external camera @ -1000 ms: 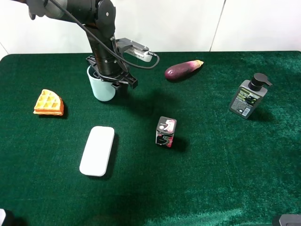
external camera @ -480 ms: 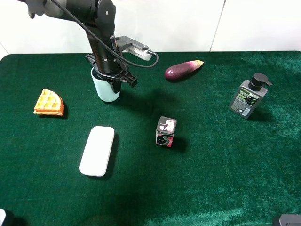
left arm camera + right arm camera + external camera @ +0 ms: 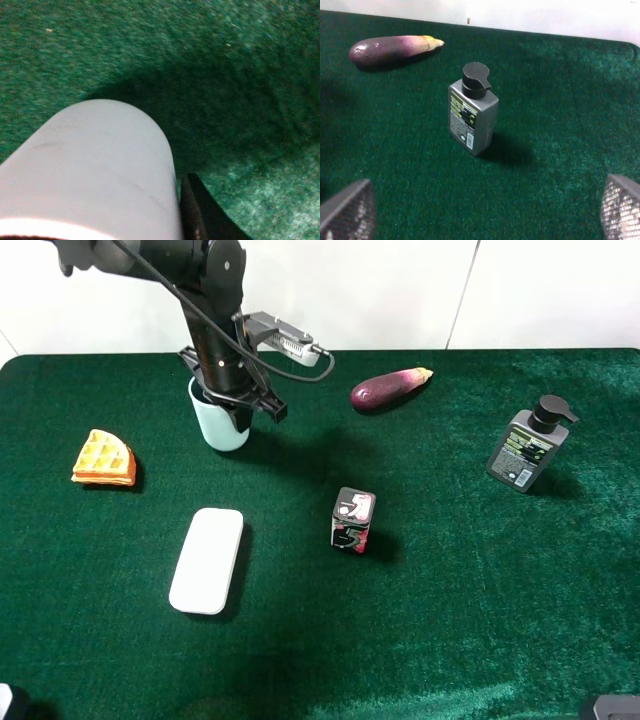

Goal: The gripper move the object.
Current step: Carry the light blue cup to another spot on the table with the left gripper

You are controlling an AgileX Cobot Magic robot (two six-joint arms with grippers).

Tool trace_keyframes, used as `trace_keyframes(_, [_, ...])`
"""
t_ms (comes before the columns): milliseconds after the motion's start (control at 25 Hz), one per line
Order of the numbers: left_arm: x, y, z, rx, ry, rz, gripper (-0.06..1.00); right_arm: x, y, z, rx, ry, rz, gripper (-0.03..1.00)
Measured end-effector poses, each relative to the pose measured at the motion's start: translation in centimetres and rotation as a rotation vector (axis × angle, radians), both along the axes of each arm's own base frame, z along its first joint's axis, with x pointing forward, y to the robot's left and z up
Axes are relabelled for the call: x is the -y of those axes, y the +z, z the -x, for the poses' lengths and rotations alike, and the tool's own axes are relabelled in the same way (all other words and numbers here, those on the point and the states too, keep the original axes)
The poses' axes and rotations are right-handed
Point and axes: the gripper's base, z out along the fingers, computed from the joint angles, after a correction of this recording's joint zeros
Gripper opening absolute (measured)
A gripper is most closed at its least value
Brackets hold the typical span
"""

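Cup (image 3: 218, 428), pale blue-green, sits upright toward the back left of the green worktop (image 3: 450, 620), between a waffle (image 3: 103, 459) and an eggplant (image 3: 389, 388). The left gripper (image 3: 230, 403) reaches down over its rim, fingers (image 3: 200, 215) closed against its wall, a hold that seems meant to carry it upright. The right gripper (image 3: 485, 220) hangs idle, fingers spread wide, near a pump bottle (image 3: 473, 116).

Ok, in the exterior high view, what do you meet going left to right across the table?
Orange waffle wedge → pale blue-green plastic cup → purple eggplant → grey pump bottle. Flat white oblong case and small black box overlap these, so skipped.
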Motion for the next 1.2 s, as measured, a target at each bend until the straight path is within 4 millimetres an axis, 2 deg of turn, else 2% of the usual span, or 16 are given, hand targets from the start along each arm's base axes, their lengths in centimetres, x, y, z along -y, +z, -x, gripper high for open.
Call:
trace_keyframes(320, [0.6, 4.3, -1.2, 0.017, 0.015, 0.002, 0.08, 0.0, 0.0, 0.0, 0.0, 0.0, 0.0, 0.68])
trace_keyframes(680, [1.7, 8.8, -1.5, -0.012, 0.04, 0.076, 0.08, 0.0, 0.0, 0.0, 0.0, 0.0, 0.0, 0.68])
trace_keyframes(960, [5.0, 11.7, -0.5, 0.068, -0.001, 0.124, 0.08, 0.0, 0.0, 0.0, 0.0, 0.0, 0.0, 0.68])
trace_keyframes(1200, [7.6, 12.5, 1.1, 0.086, -0.042, 0.147, 0.08, 0.0, 0.0, 0.0, 0.0, 0.0, 0.0, 0.68])
